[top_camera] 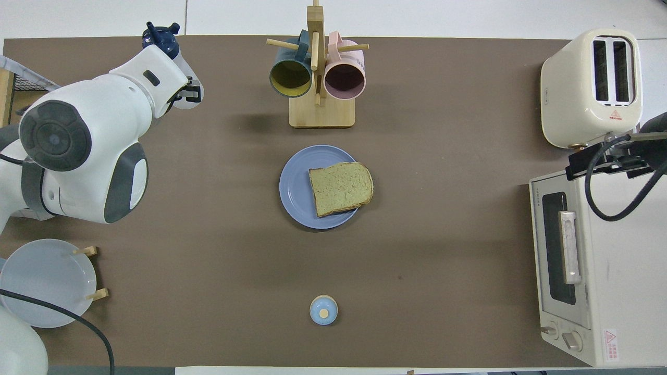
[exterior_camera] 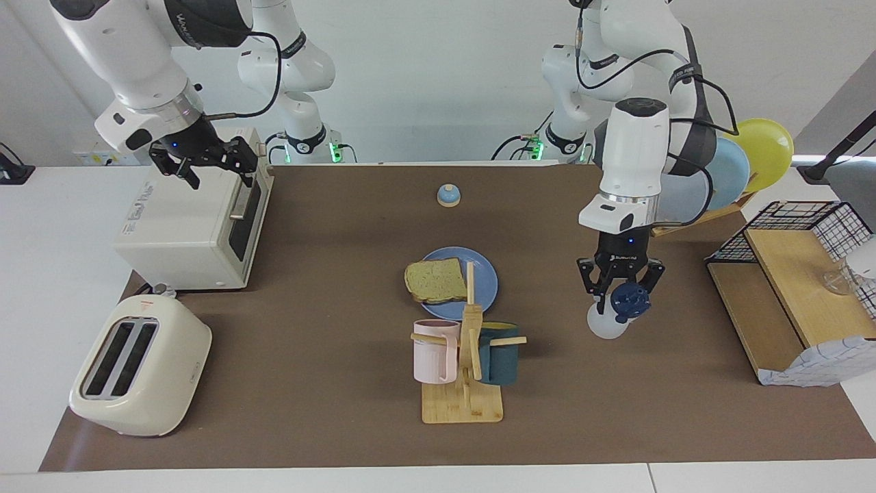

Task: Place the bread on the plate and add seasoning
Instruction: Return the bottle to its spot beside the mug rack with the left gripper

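The bread (exterior_camera: 435,280) (top_camera: 341,188) lies on the blue plate (exterior_camera: 482,272) (top_camera: 294,186) at the middle of the mat, overhanging the rim toward the right arm's end. My left gripper (exterior_camera: 619,291) is shut on the seasoning (exterior_camera: 608,322), a whitish bottle with a navy cap (top_camera: 161,37), and holds it tilted well above the mat toward the left arm's end; the arm hides most of it in the overhead view. My right gripper (exterior_camera: 217,166) (top_camera: 594,159) is open and empty over the toaster oven (exterior_camera: 191,222) (top_camera: 594,271).
A wooden mug rack (exterior_camera: 465,370) (top_camera: 319,78) with a pink and a teal mug stands just farther from the robots than the plate. A small bell (exterior_camera: 448,196) (top_camera: 323,310) sits nearer to them. A toaster (exterior_camera: 137,366) (top_camera: 591,86), upright plates (exterior_camera: 746,164) and a wire shelf (exterior_camera: 794,287) line the ends.
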{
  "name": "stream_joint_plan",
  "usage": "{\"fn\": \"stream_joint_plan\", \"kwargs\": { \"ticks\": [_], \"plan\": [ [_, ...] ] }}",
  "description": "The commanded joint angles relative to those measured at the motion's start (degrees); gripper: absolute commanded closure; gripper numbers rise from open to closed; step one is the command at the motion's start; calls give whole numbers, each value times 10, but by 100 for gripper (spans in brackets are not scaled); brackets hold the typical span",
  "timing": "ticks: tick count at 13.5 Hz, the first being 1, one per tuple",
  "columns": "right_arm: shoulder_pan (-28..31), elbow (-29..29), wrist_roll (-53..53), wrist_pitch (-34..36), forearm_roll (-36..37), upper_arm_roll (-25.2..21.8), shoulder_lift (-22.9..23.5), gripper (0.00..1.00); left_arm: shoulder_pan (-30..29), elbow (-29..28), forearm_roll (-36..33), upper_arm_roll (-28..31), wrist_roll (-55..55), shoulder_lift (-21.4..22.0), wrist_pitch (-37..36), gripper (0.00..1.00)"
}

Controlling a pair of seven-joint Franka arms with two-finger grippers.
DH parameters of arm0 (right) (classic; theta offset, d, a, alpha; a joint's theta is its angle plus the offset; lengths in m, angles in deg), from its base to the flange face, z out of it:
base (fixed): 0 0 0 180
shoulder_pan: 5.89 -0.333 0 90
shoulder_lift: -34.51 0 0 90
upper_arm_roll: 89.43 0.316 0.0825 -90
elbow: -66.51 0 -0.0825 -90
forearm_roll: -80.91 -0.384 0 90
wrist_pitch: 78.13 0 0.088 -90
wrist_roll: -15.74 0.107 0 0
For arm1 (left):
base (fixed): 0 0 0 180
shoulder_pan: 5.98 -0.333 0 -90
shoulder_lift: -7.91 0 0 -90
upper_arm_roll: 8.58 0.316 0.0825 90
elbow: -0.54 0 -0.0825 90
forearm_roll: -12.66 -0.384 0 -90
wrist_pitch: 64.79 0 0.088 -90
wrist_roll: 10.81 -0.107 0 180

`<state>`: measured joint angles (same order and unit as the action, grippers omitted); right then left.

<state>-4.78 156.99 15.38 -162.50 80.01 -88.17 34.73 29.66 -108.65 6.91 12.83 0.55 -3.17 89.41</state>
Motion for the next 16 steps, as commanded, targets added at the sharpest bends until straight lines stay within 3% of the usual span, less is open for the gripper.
{"fn": "stream_joint_plan", "kwargs": {
  "ticks": [1,5,8,16],
  "plan": [
    [4,15,-14,2,-3,3,-15,0,-25,-32,17,-7,45,-26,124,100],
    [4,15,-16,4,-3,3,-15,0,-38,-27,17,-8,51,-119,269,100],
    [4,16,-16,4,-3,3,-15,0,-45,1,16,-12,52,-196,325,100],
    [4,16,-17,4,-3,3,-15,0,-43,-6,10,-18,44,-212,334,100]
  ]
}}
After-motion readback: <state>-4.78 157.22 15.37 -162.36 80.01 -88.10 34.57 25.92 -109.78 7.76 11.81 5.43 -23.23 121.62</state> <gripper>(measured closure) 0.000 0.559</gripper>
